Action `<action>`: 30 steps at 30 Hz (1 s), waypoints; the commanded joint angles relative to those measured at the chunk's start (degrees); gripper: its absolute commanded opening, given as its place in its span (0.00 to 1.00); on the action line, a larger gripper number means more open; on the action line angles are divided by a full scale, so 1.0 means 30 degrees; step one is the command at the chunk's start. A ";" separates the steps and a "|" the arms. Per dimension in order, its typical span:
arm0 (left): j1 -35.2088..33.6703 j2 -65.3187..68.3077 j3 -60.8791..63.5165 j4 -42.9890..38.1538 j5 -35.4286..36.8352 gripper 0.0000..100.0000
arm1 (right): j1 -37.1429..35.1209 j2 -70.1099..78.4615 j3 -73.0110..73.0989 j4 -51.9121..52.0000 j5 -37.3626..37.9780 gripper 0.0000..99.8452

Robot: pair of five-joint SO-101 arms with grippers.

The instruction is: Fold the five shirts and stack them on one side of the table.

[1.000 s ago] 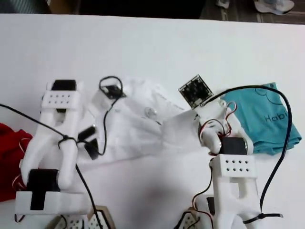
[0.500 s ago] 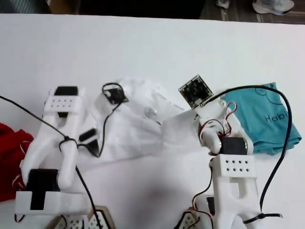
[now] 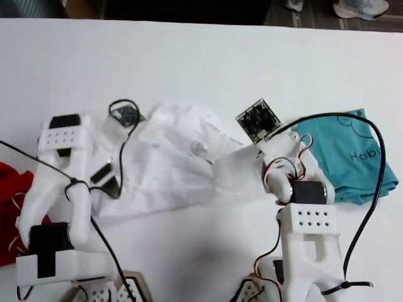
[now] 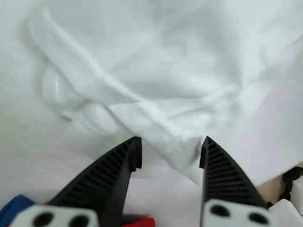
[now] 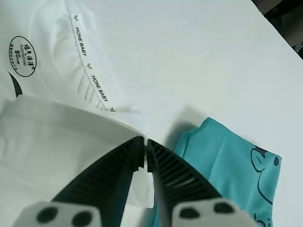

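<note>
Your right claw [image 5: 144, 142] is clamped on the white shirt [image 3: 182, 160], anchoring it; left claw [image 4: 171, 141] gapes, hem [image 4: 151, 118] between its tips, ready.

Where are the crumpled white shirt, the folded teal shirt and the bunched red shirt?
crumpled white shirt [image 3: 179, 160], high view, its middle panel.
folded teal shirt [image 3: 352, 176], high view, plain part near the print.
bunched red shirt [image 3: 11, 181], high view, its upper folds.
</note>
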 commanded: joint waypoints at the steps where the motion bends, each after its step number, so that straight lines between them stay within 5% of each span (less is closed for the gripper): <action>1: 0.0352 -0.0117 0.1099 -0.1201 0.0234 0.23 | 0.0073 -0.0015 -0.0234 -0.0337 0.0059 0.02; 8: 0.1026 -0.0176 0.2418 -0.2637 0.0264 0.22 | 0.0073 0.0015 -0.0234 -0.0278 0.0059 0.02; 14: 0.0996 -0.0147 0.2418 -0.2608 0.0264 0.03 | 0.0073 0.0044 -0.0234 -0.0249 0.0029 0.02; 19: 0.0996 -0.0264 0.2388 -0.2344 0.0264 0.03 | 0.0073 0.0044 -0.0234 -0.0249 0.0029 0.02; 30: 0.0908 -0.0264 -0.4147 0.4601 0.0264 0.03 | 0.0073 0.0044 -0.0234 -0.0484 0.0088 0.02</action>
